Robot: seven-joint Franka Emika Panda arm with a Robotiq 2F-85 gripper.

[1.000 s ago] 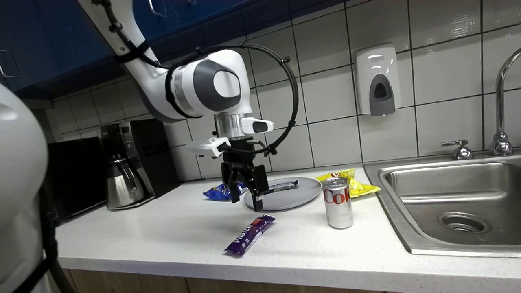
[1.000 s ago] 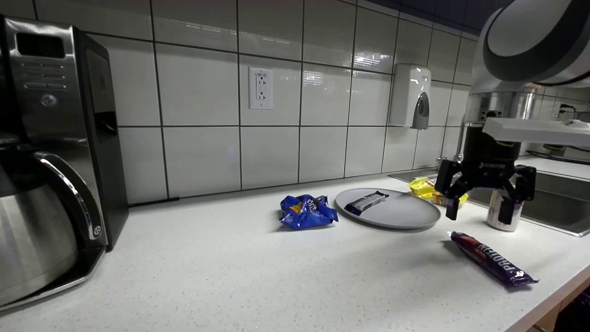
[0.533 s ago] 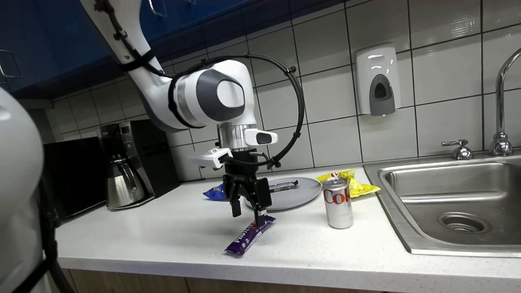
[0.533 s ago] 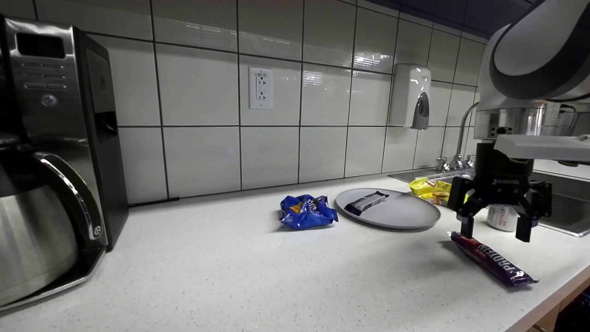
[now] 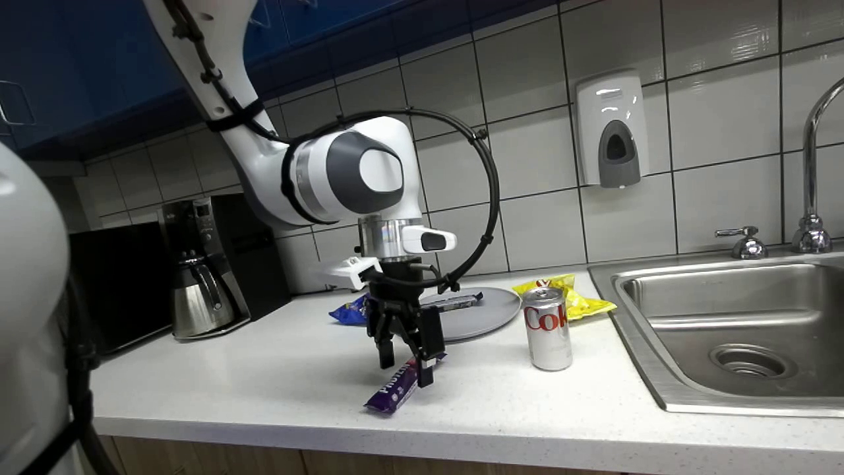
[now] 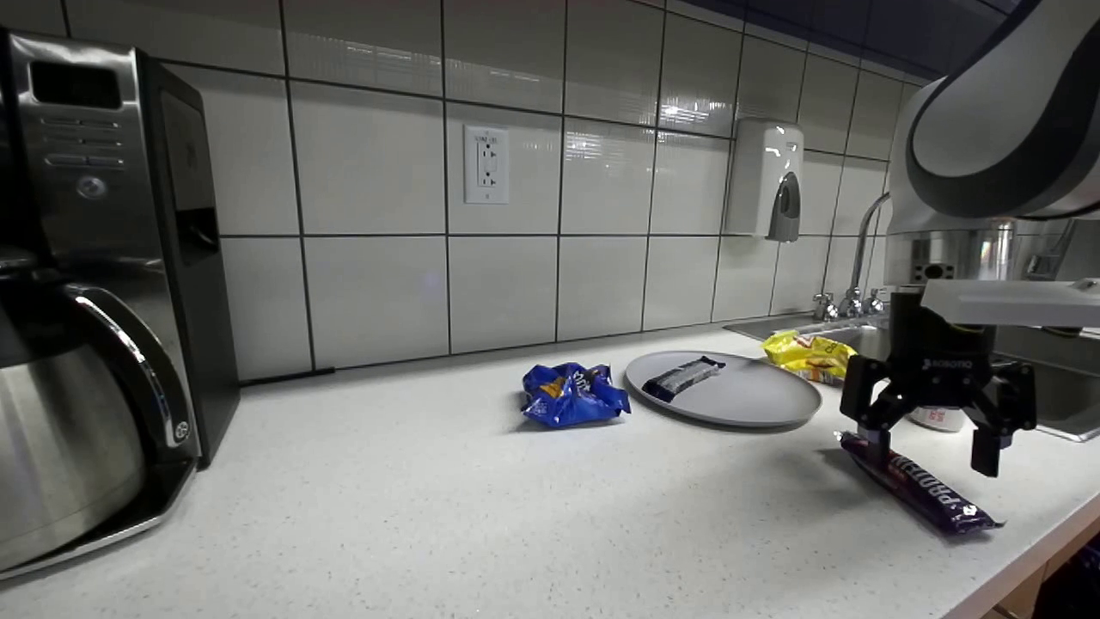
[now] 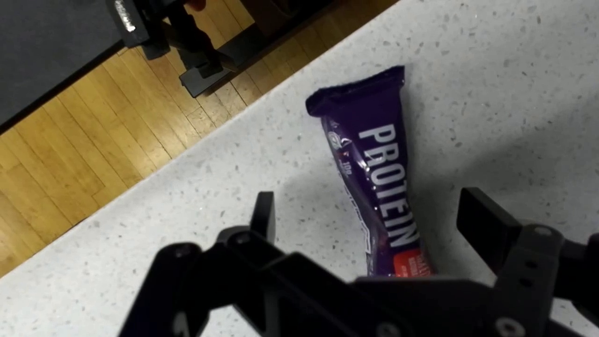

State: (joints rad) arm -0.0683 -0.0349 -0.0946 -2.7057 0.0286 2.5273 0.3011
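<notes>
A purple protein bar point(image 5: 389, 396) lies flat on the white counter. It also shows in an exterior view point(image 6: 932, 499) and in the wrist view point(image 7: 374, 154). My gripper point(image 5: 406, 371) is open and empty, pointing down just above the bar. In the wrist view the gripper point(image 7: 369, 215) has one finger on each side of the bar, with gaps on both sides. The bar's near end is hidden behind the gripper body there. A grey plate point(image 6: 760, 400) with a dark wrapped bar point(image 6: 683, 379) on it stands behind. A silver Coke can point(image 5: 548, 336) stands upright beside.
A blue snack bag point(image 6: 574, 395) lies by the plate. A yellow bag point(image 5: 580, 303) lies behind the can. A coffee maker point(image 5: 227, 257) stands at the far end. A steel sink point(image 5: 636, 369) is at the other end. The counter's front edge is near the bar.
My gripper has moved down, and slightly toward the counter's front edge, from above the counter to around the purple bar. The fingers stay open. The bar and other objects have not moved.
</notes>
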